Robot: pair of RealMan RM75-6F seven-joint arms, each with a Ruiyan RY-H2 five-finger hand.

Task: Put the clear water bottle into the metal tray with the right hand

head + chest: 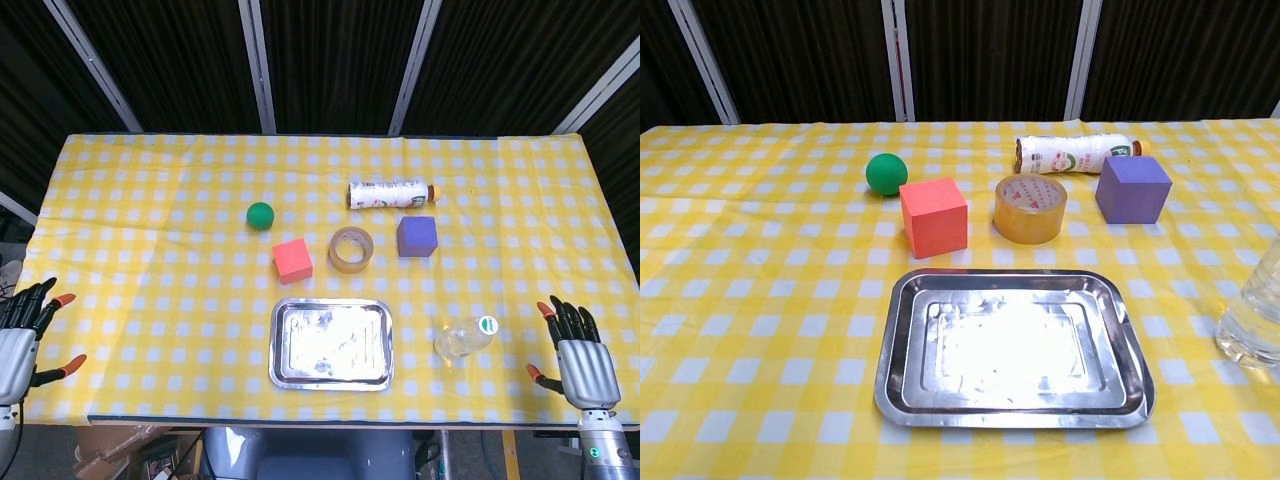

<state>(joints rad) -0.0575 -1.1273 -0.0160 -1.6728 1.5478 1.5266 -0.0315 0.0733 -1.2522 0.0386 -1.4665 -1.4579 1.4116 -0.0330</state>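
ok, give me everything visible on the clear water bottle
The clear water bottle is see-through plastic with a white cap ringed in green and no visible label. It stands upright on the yellow checked tablecloth, just right of the metal tray and apart from it. Nothing touches it; the right hand sits off to its right. The chest view shows only its lower body.

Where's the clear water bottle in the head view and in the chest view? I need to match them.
Head view: the clear water bottle stands lower right, just right of the metal tray.
Chest view: only part of the bottle shows, cut off at the right edge.
Shared landmark: the tray, directly left of the bottle in both.
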